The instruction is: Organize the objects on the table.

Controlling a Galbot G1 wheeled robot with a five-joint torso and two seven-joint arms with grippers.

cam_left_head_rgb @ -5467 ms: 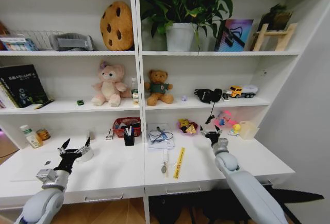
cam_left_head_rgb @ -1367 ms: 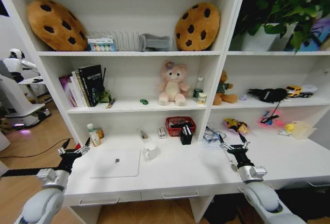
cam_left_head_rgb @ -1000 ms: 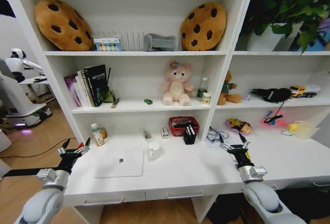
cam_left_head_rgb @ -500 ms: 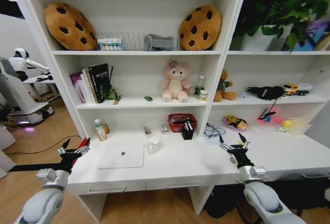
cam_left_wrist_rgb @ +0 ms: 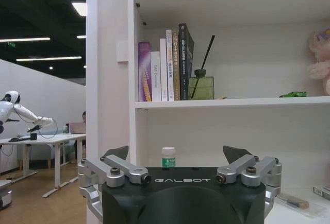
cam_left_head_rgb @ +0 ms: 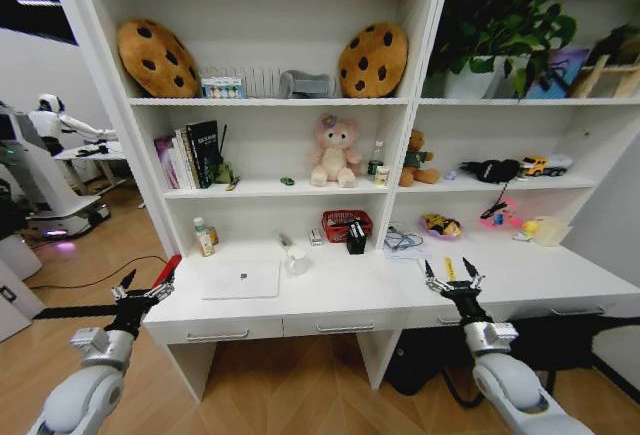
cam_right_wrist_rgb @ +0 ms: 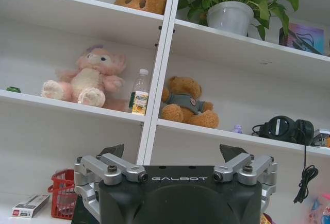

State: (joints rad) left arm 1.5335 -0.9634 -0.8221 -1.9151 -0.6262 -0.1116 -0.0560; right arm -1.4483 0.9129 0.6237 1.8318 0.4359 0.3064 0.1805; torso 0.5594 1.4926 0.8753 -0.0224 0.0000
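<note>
Backing away, the robot widens its view; both the left gripper [cam_left_head_rgb: 140,293] and right gripper [cam_left_head_rgb: 453,279] hover wide, empty, short of the slim silver laptop [cam_left_head_rgb: 241,279] on the white tabletop [cam_left_head_rgb: 330,295].

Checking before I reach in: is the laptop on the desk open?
No, the laptop lies flat and closed on the white desk, its lid with the small logo facing up in the head view.
</note>
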